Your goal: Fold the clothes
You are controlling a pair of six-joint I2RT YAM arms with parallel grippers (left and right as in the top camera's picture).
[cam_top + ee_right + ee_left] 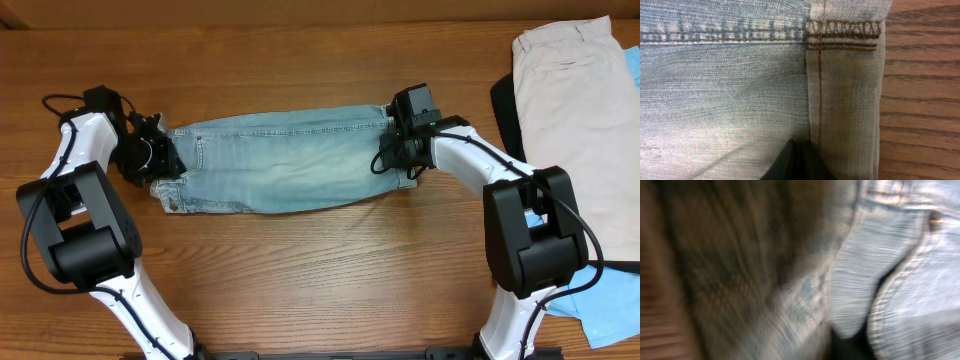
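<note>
The faded light-blue denim shorts lie flat and stretched sideways on the wooden table, between my two grippers. My left gripper is at their left waistband end. The left wrist view is blurred, and bunched denim fills it close up, and the gripper is still closing on it. My right gripper is at the cuffed hem on the right. In the right wrist view its black fingers are pressed together on the denim beside the orange-stitched cuff.
Beige shorts lie at the back right over a black garment. A sky-blue garment lies at the front right corner. Bare wooden table stretches in front of the denim shorts.
</note>
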